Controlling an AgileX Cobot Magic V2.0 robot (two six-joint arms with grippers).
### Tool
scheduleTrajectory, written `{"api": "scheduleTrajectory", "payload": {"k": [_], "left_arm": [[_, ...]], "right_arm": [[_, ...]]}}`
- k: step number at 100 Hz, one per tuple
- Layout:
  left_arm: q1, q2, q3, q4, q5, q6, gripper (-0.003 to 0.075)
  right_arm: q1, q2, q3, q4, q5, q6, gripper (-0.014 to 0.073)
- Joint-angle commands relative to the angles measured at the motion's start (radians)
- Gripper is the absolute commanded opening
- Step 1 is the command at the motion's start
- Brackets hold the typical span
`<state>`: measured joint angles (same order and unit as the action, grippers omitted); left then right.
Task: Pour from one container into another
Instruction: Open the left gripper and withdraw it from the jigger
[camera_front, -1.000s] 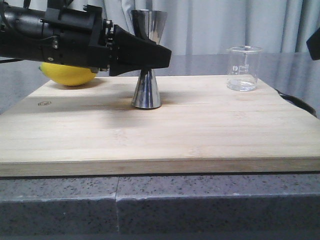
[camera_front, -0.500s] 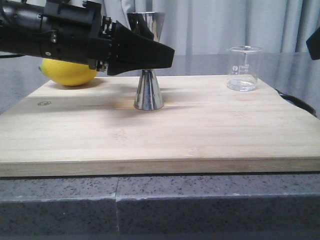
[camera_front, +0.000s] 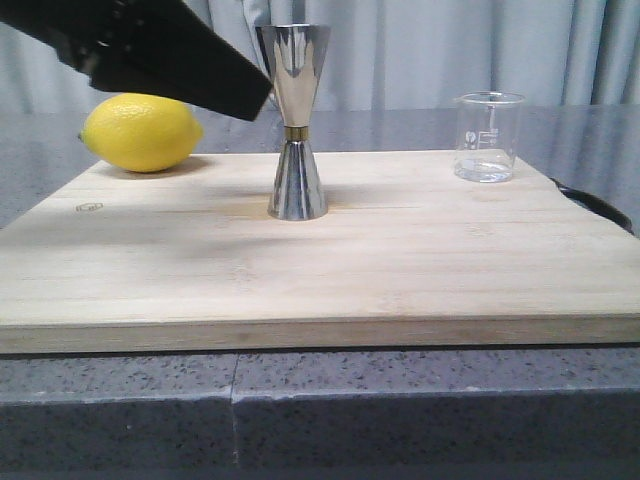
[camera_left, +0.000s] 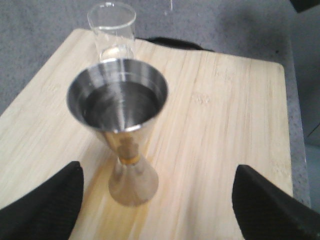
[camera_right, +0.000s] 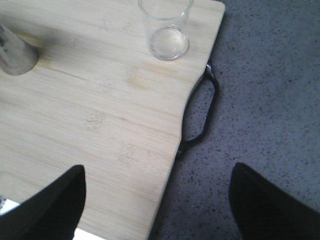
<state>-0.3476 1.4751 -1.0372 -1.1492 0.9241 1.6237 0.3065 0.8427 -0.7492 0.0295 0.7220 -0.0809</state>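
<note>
The steel hourglass jigger (camera_front: 295, 120) stands upright and free at the middle back of the wooden board (camera_front: 400, 270). Up and to its left hangs my left gripper (camera_front: 235, 95), clear of the jigger. In the left wrist view that gripper (camera_left: 157, 205) is open, with the jigger (camera_left: 120, 110) ahead of its fingers and the glass beaker (camera_left: 112, 30) beyond. The clear beaker (camera_front: 488, 136) stands at the board's back right. My right gripper (camera_right: 157, 205) is open above the board's right edge, short of the beaker (camera_right: 165, 27). It does not show in the front view.
A yellow lemon (camera_front: 140, 131) lies at the board's back left corner. A black handle (camera_right: 200, 115) sticks out from the board's right side over the grey speckled counter (camera_front: 400, 400). A curtain hangs behind.
My left gripper has come off the jigger's waist and risen up and back to the left. The jigger stays standing. The right arm has left the front view's right edge.
</note>
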Motion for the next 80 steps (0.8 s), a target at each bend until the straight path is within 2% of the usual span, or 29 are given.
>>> {"api": "scheduleTrajectory", "payload": {"k": [1,19,40,58,80], "left_arm": [[-0.008,-0.105,-0.045,0.132,-0.007,-0.203,0.0568],[-0.008,-0.24,-0.093,0.583,0.014,-0.717,0.0568],[-0.008,-0.396,-0.103,0.956,0.056,-1.21,0.0568],[-0.008,-0.506,-0.092,1.136,0.101,-1.458,0.0567],[-0.008,-0.644,0.022,1.256,0.049,-1.678,0.0567]], "right_arm": [[-0.005,-0.009,-0.057,-0.045,-0.022,-0.007,0.0513],[-0.005,-0.009,-0.069,-0.073,-0.011,-0.007,0.0513],[-0.005,-0.011,-0.069,-0.073,0.039,0.042,0.0513],[-0.005,-0.017,-0.069,-0.074,0.065,0.108,0.0513],[-0.005,-0.079,-0.069,-0.094,0.06,0.117,0.0513]]}}
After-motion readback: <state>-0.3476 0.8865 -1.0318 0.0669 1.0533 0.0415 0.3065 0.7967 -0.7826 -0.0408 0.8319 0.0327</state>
